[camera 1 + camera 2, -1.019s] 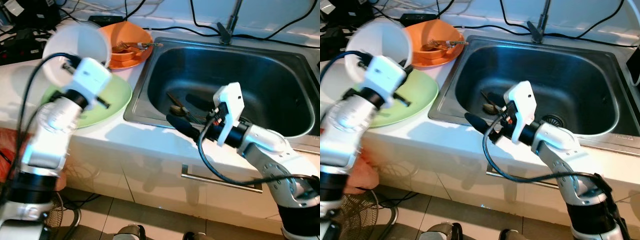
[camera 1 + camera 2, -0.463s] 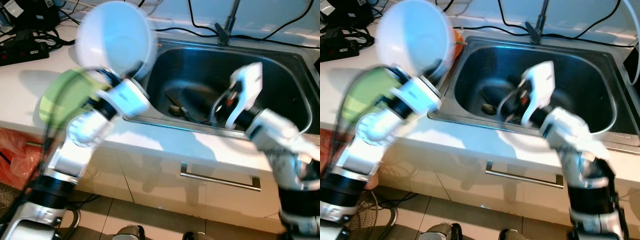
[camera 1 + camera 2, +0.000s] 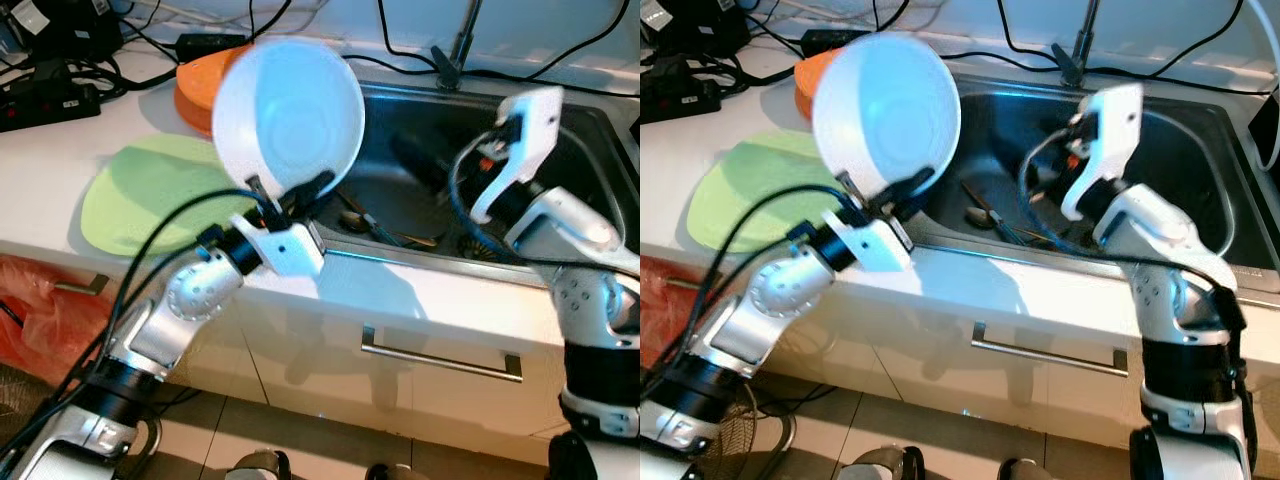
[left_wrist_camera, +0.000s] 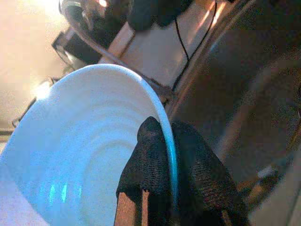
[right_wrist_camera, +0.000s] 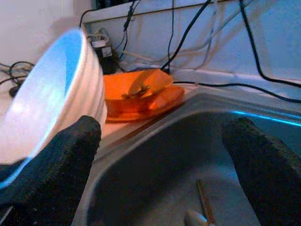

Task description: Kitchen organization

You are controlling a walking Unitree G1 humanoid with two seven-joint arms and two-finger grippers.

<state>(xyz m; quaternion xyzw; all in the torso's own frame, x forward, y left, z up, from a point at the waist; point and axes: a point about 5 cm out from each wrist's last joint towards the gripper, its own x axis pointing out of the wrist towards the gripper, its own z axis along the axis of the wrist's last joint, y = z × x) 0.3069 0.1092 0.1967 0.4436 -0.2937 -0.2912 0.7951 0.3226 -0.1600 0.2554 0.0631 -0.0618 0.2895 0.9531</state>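
The left gripper (image 3: 290, 197) is clamped on the rim of a white bowl (image 3: 288, 118); in the left wrist view one black finger (image 4: 148, 169) lies inside the rim and the other outside it. The bowl is held up in the air and tilted on its edge, with its hollow side turned toward the camera. It hangs over the left edge of the steel sink (image 3: 580, 150), above the strip of counter between sink and plates.

The right gripper (image 5: 164, 155) is raised over the sink basin with its two fingers spread wide apart and nothing between them. In the right wrist view the white bowl (image 5: 56, 99) stands just beside one finger (image 5: 61, 165); if they touch I cannot tell.

On the bottom of the sink lie some utensils (image 3: 375, 225), among them a spoon, and the drain is near the right arm. Behind the bowl, on the white counter (image 3: 60, 150), an orange bowl (image 5: 141, 89) sits on an orange plate (image 5: 155, 101), partly hidden by the white bowl in the head views. A flat green plate (image 3: 150, 195) lies nearer on the counter, left of the sink. Black cables (image 3: 300, 10) run along the back wall, and a power strip (image 3: 45, 100) lies at the far left. The faucet base (image 3: 447, 70) stands behind the sink. Below the counter is a drawer handle (image 3: 440, 355), and an orange plastic bag (image 3: 30, 310) hangs at the left.
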